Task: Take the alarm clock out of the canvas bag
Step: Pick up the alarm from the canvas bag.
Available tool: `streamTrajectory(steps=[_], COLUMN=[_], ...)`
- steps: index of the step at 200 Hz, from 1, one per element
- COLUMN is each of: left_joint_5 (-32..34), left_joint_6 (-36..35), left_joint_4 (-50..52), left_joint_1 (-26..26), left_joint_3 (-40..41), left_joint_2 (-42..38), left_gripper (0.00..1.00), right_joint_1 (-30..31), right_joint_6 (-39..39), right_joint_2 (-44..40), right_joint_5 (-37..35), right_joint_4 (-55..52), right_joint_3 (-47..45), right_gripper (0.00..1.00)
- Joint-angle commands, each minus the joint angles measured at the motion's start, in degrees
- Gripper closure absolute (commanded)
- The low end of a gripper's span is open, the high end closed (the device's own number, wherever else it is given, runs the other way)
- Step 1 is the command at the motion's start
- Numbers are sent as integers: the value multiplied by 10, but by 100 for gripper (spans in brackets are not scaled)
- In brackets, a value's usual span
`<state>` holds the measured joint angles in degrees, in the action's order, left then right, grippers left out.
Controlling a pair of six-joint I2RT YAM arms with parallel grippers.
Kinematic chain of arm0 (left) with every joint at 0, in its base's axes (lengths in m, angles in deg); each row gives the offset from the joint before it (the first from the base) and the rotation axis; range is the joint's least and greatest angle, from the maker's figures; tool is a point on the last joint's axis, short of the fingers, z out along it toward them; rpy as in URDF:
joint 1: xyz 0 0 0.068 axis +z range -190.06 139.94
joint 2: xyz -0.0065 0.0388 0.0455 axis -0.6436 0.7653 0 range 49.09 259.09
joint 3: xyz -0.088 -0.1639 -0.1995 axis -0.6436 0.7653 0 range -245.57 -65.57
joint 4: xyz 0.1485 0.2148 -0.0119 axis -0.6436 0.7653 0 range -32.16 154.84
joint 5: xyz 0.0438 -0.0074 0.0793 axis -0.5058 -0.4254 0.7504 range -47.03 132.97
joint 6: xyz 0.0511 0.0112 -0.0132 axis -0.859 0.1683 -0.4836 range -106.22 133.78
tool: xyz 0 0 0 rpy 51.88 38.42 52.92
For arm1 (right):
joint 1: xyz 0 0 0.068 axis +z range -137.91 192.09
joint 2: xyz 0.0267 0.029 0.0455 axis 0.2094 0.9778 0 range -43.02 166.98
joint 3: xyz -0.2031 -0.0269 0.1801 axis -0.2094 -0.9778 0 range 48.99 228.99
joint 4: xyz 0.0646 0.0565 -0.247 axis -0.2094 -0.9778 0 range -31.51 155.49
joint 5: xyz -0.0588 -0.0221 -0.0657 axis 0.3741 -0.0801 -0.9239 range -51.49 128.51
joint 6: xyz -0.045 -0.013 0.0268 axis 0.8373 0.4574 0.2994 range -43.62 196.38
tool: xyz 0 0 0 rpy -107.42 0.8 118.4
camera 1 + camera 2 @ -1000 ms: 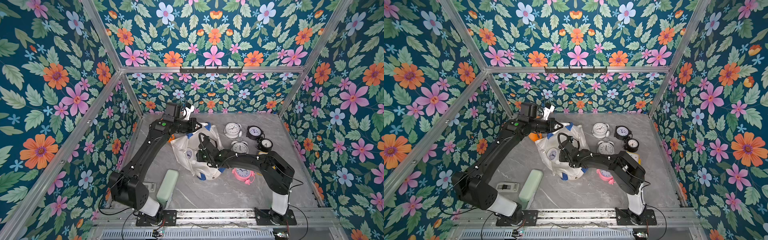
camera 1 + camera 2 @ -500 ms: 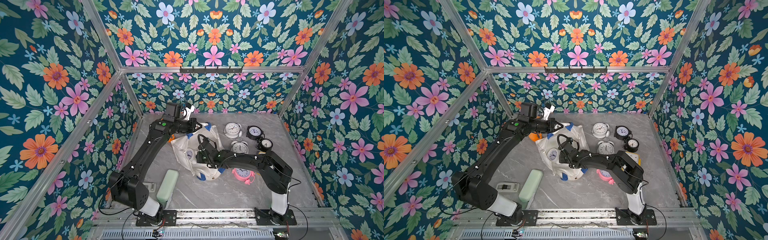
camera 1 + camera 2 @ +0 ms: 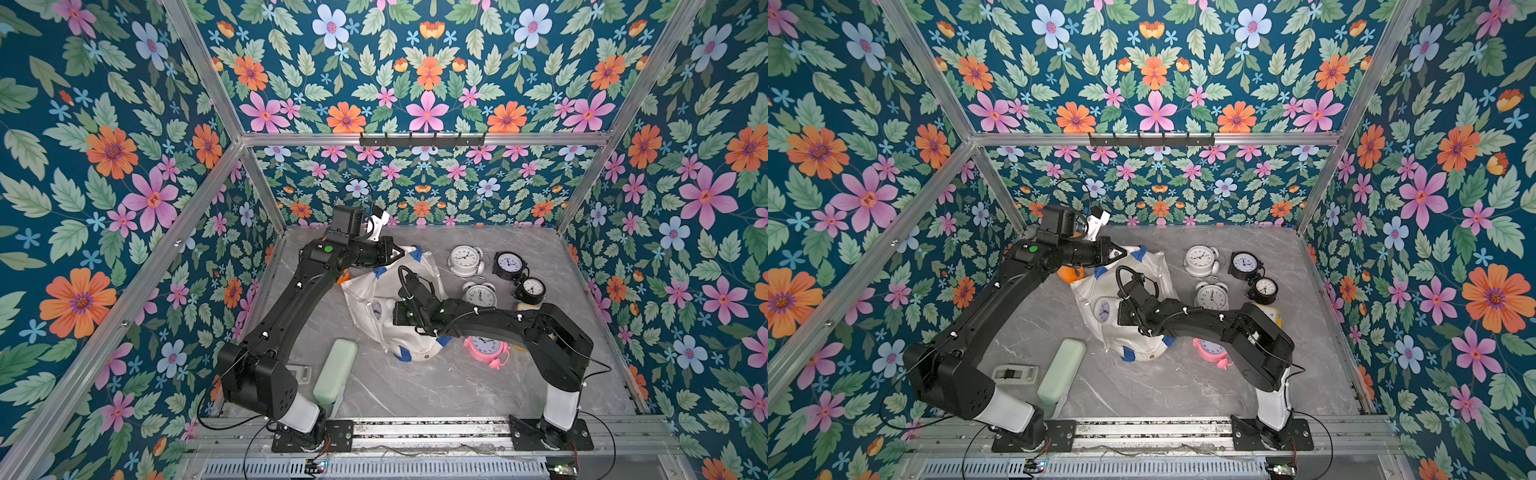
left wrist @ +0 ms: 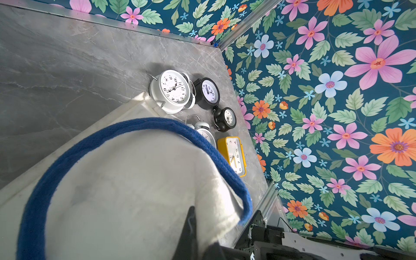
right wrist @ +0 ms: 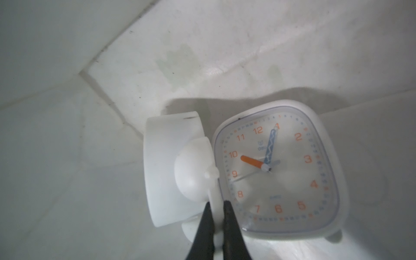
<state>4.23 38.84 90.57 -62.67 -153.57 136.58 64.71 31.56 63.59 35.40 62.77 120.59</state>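
Note:
The off-white canvas bag point(image 3: 415, 286) with blue handles point(image 4: 112, 132) lies in the middle of the table in both top views. My left gripper point(image 3: 400, 252) is shut on the bag's upper rim, with canvas point(image 4: 126, 193) pinched against its dark finger point(image 4: 190, 225). My right arm point(image 3: 469, 316) reaches into the bag's mouth. Inside, a white alarm clock point(image 5: 279, 168) with orange numerals lies on the bag's lining. My right gripper point(image 5: 216, 203) is shut on a thin white bar of a second white clock, beside the bell. The clock face point(image 3: 1102, 309) shows faintly in the top views.
Several other clocks lie right of the bag: white point(image 3: 465, 259), black point(image 3: 509, 265), small black point(image 3: 532, 289), silver point(image 3: 480, 295), yellow point(image 4: 233, 155) and pink point(image 3: 486, 347). A pale green case point(image 3: 334, 370) lies front left, and an orange plush point(image 3: 1070, 274) sits under my left arm.
My right gripper's jaws have closed onto the second white clock's thin bar inside the bag. Both arms stay almost where they were.

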Motion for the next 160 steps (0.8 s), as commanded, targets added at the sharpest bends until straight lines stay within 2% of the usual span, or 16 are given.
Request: streamTrajectory(steps=[1, 160], left_joint_5=[2, 68], left_joint_6=[-4, -8], left_joint_4=[-27, -10], left_joint_1=[0, 1], left_joint_3=[-1, -31], left_joint_2=[-1, 21], left_gripper=[100, 100], right_joint_1=[1, 2], right_joint_6=[18, 96], right_joint_2=[-26, -183], right_joint_5=[-1, 42], right_joint_4=[-3, -169], right_joint_3=[1, 39], right_gripper=[100, 100])
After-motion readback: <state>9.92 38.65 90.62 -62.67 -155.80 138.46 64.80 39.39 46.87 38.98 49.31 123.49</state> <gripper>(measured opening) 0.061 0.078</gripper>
